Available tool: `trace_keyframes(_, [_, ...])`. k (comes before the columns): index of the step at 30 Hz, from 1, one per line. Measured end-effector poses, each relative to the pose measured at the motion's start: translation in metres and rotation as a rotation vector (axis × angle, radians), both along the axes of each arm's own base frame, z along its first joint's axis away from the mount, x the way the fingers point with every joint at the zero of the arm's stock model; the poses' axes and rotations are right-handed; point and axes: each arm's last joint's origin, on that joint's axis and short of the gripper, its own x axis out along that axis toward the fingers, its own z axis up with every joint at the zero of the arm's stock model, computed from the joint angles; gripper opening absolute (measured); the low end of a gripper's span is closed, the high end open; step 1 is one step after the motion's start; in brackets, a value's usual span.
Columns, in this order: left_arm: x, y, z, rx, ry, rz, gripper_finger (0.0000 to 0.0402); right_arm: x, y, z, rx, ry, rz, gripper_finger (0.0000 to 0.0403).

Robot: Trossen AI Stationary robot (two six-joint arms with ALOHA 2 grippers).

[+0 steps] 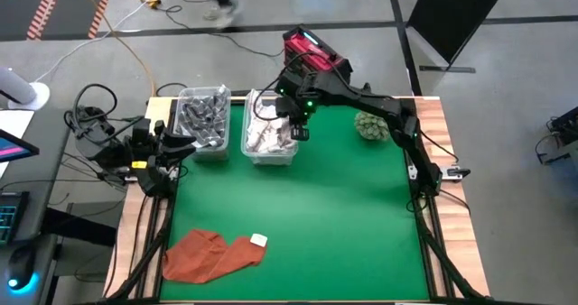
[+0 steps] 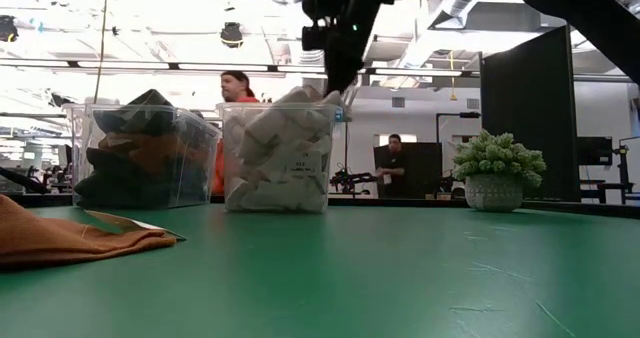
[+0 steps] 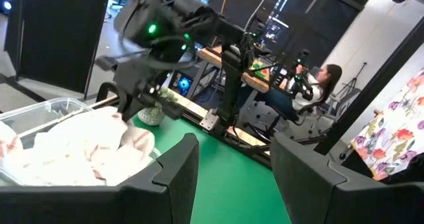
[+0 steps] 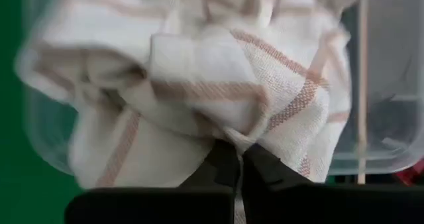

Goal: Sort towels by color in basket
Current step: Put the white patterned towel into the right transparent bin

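My right gripper (image 1: pixel 298 126) hangs over the clear bin (image 1: pixel 269 152) of white and checked towels at the table's far side, shut on a white checked towel (image 4: pixel 199 91). In the low view this gripper (image 2: pixel 340 78) stands just above the bin's heaped pile (image 2: pixel 280 148). A second clear bin (image 1: pixel 203 120), to the left of the first, holds dark grey towels. A rust-orange towel (image 1: pixel 212 253) lies flat near the table's near left corner. My left gripper (image 3: pixel 232 177) waits open at the table's left edge (image 1: pixel 153 152), touching nothing. My right gripper pinches a bunched fold (image 4: pixel 242 134) of the white checked towel between its two shut fingers, coming from above and pointing down. The cloth bulges out around the fingertips. The towel's top (image 2: pixel 318 98) rises at the bin's rim, while its lower part lies on the pile in the bin.
A round green spiky ball in a pot (image 1: pixel 370 124) stands right of the white bin, near the far right corner. The green mat (image 1: pixel 316 215) stretches between the bins and the orange towel. People (image 2: pixel 235 88) move in the room beyond the table.
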Motion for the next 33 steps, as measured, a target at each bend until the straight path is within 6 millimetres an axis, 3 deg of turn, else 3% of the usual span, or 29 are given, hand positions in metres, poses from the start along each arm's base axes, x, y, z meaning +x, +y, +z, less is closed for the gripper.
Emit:
trace_keyframes(5, [0.000,0.000,0.000,-0.004,-0.002,0.000,0.0176,0.003,0.003,0.038,-0.015,-0.174,-0.011,0.0022])
trace_keyframes(9, [0.000,0.000,0.000,-0.006,-0.002,0.000,0.0176,0.017,0.001,0.039,0.037,-0.339,0.021,0.0022])
trace_keyframes(12, [0.000,0.000,0.000,-0.015,-0.006,0.000,0.0176,0.036,-0.005,0.014,0.094,-0.382,0.048,0.0022])
trace_keyframes(21, [0.000,0.000,0.000,-0.016,-0.003,0.019,0.0176,0.082,-0.019,-0.107,0.179,-0.211,0.022,0.0027])
trace_keyframes(24, [0.000,0.001,0.000,-0.021,-0.005,0.031,0.0176,0.085,-0.019,-0.122,0.168,-0.169,0.006,0.0040])
trace_keyframes(28, [0.000,0.001,0.000,-0.025,-0.006,0.031,0.0176,0.082,-0.019,-0.114,0.161,-0.176,0.000,0.0050])
trace_keyframes(33, [0.000,0.001,0.000,-0.024,-0.006,0.031,0.0176,0.070,-0.017,-0.072,0.127,-0.234,0.003,0.0060])
